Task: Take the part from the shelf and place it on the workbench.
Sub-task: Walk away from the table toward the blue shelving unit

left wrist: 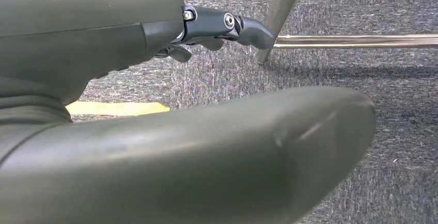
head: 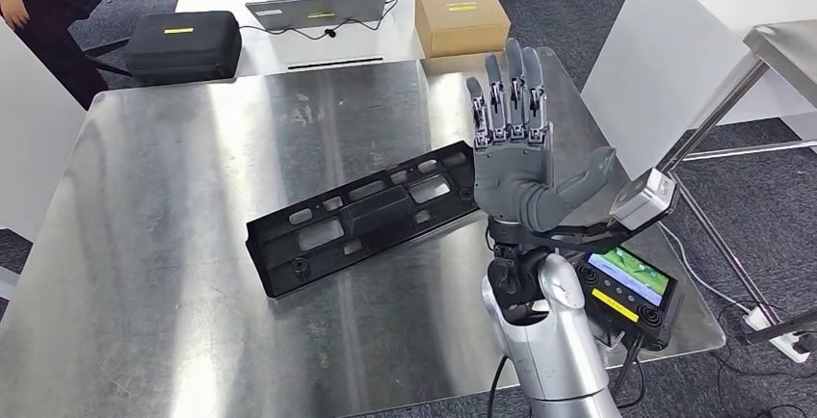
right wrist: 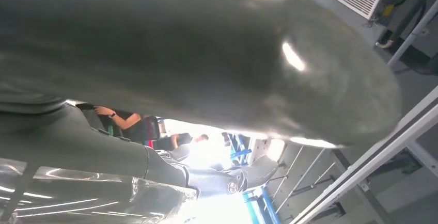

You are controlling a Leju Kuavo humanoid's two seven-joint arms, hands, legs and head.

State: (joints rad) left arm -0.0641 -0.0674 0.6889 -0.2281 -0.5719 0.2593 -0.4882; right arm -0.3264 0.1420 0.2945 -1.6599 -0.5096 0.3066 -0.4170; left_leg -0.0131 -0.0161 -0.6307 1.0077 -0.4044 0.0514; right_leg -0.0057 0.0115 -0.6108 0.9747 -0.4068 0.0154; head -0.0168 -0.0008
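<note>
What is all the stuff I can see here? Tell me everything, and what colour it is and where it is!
Workbench: one, shiny silver metal, fills the middle of the head view.
Part: one, black, long with holes, lying flat on the workbench.
Cardboard box: one, brown with a yellow label, behind the workbench.
Case: one, black with a yellow label, on the white table behind.
Laptop: one, grey, on the white table.
Metal frame: one, silver, right of the workbench.
People: two, partly seen beyond the white table.
Right hand: one, grey, fingers spread, raised above the workbench, holding nothing.
Left hand: one, grey, hanging above the grey carpet.
</note>
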